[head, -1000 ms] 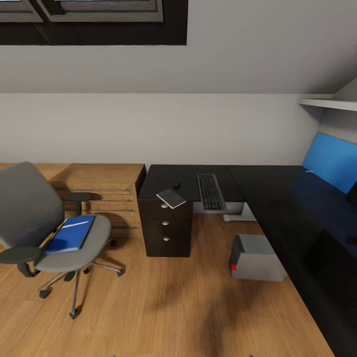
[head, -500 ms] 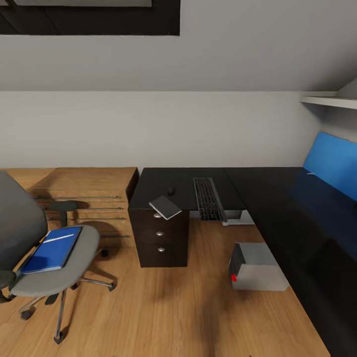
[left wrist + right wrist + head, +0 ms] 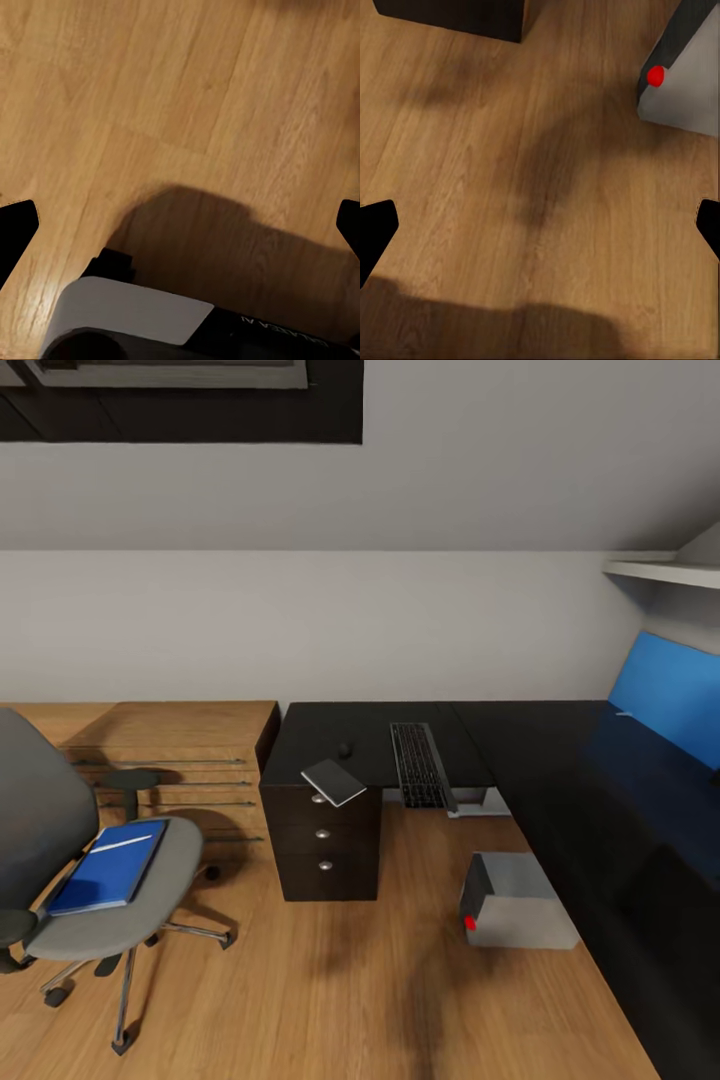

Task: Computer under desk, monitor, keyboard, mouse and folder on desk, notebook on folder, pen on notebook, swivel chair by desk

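View shift: between the earlier head pictures and now the whole scene slides left and then slightly down; your camera moves, the furniture does not, and nothing on the desk changes place.
Chair: the swivel chair [image 3: 75, 870] sits at the lower left of the head view, partly cut by the frame edge, well apart from the desk [image 3: 560, 780].
Folder: the blue folder [image 3: 108, 864] lies flat on the chair seat, not yet moved.
Notebook: the grey notebook [image 3: 334, 781] rests on the desk corner above the drawer unit [image 3: 325, 840], one corner overhanging the edge.
Mouse: the mouse [image 3: 344, 749] sits just beyond the notebook, near the keyboard [image 3: 418, 762], which lies lengthwise at the centre of the frame.
Computer: the grey computer [image 3: 515, 902] stands on the floor [image 3: 300, 990] at the lower right, just beside the desk edge, red light facing you.
Monitor: hidden or out of frame; you cannot place it.
Left gripper: its fingertips [image 3: 16, 232] stand spread wide at the frame edges, holding nothing, over bare floor.
Right gripper: its fingertips [image 3: 376, 229] are likewise spread and empty; the computer [image 3: 684, 71] shows in that wrist view's upper right.
Meaning: you are only approaching; a sensible next target is probably the folder on the seat.
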Tool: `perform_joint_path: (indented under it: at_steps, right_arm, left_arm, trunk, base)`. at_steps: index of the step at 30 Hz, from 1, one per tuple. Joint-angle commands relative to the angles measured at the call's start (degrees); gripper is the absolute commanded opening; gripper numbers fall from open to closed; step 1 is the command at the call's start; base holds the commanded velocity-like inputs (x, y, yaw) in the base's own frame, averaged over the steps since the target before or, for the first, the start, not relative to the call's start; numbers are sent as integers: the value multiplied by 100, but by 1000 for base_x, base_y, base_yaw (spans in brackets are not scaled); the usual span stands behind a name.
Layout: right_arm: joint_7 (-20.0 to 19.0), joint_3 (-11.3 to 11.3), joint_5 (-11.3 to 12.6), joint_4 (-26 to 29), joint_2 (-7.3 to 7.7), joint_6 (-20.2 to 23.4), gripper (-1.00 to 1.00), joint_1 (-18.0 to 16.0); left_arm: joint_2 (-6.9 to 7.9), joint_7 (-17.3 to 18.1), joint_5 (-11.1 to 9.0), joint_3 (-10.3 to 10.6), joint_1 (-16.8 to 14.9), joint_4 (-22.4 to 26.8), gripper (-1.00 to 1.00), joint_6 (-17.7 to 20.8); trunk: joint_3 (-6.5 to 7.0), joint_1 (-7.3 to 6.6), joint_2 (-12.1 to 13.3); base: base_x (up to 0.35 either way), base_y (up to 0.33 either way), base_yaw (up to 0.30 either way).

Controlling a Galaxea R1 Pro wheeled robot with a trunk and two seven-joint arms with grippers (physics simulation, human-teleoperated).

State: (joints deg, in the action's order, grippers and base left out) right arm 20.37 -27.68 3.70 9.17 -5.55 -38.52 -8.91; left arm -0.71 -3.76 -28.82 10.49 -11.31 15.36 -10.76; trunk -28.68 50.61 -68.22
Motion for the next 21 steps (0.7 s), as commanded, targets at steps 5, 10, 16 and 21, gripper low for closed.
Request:
perform_joint_path:
  at_steps: [5, 10, 16, 21]
  right_arm:
    - [28, -46, 46, -167, 1, -23, 100, -5]
    - [28, -45, 51, -328, 1, -22, 100, -5]
    - [28, -45, 52, -521, 1, -16, 100, -5]
    - [28, -45, 52, -777, 1, -17, 100, -5]
  left_arm:
    - [1, -38, -27, 49, -3, -162, 100, -23]
    - [1, -33, -27, 49, -3, -323, 100, -27]
    - [8, -29, -27, 42, -3, -490, 100, -31]
    - [9, -29, -27, 41, -3, -490, 100, -36]
  trunk:
    - [85, -111, 199]
    - [85, -111, 199]
    - [85, -111, 199]
    - [85, -111, 199]
  base:
    - [0, 0, 0]
    - [0, 0, 0]
    - [14, 0, 0]
    - [253, 0, 0]
